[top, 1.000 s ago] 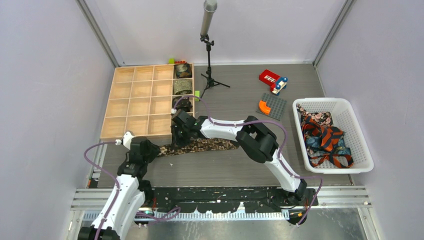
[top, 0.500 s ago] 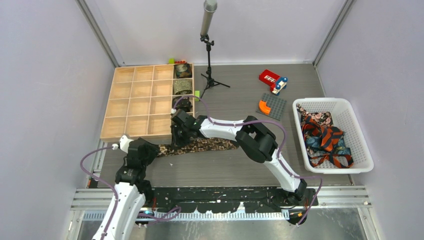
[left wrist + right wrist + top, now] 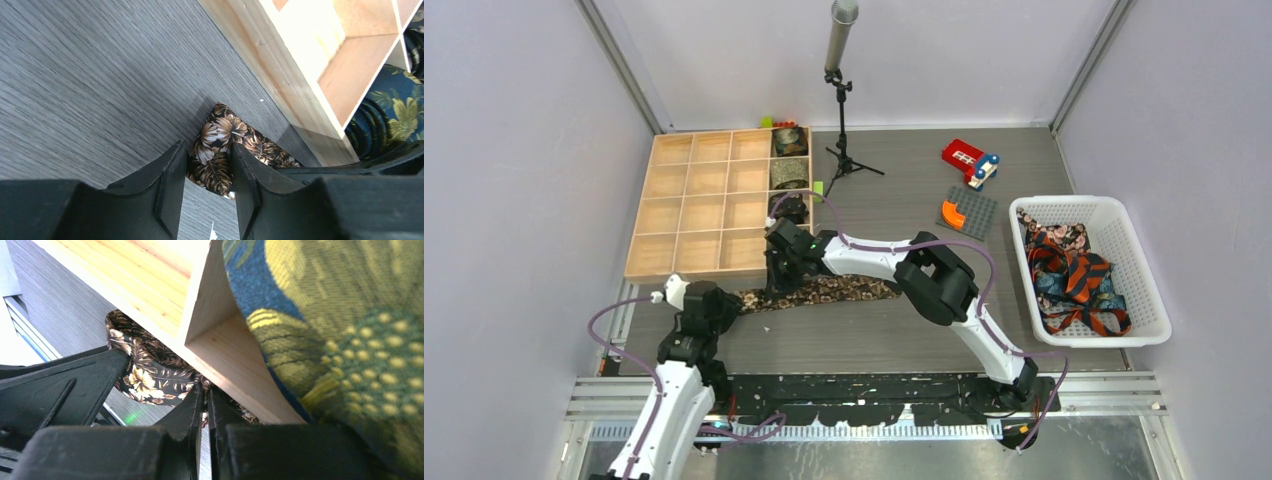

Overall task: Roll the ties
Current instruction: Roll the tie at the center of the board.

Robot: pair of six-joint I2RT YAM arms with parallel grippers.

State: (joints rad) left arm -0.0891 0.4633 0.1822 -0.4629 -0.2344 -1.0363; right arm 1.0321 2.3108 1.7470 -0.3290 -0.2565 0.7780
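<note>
A brown floral tie (image 3: 834, 291) lies flat on the table along the front of the wooden organiser (image 3: 694, 205). My left gripper (image 3: 724, 305) is open at the tie's left tip. In the left wrist view (image 3: 207, 147) the tip (image 3: 222, 150) lies between the spread fingers. My right gripper (image 3: 782, 275) is further along the tie, against the organiser's front wall. In the right wrist view (image 3: 205, 390) it is shut on a fold of the tie (image 3: 150, 375). Four rolled ties (image 3: 789, 175) fill the organiser's right column. A blue-and-yellow coil (image 3: 325, 315) fills that view's right side.
A white basket (image 3: 1089, 203) at the right holds a heap of unrolled ties (image 3: 1074, 275), red-orange striped and patterned. A microphone stand (image 3: 839, 90) stands at the back. A red toy (image 3: 969, 160) and a grey baseplate (image 3: 979, 215) lie right of it.
My left arm has barely moved, its gripper staying at the tie's left tip. The right gripper and the tie stay almost still.
</note>
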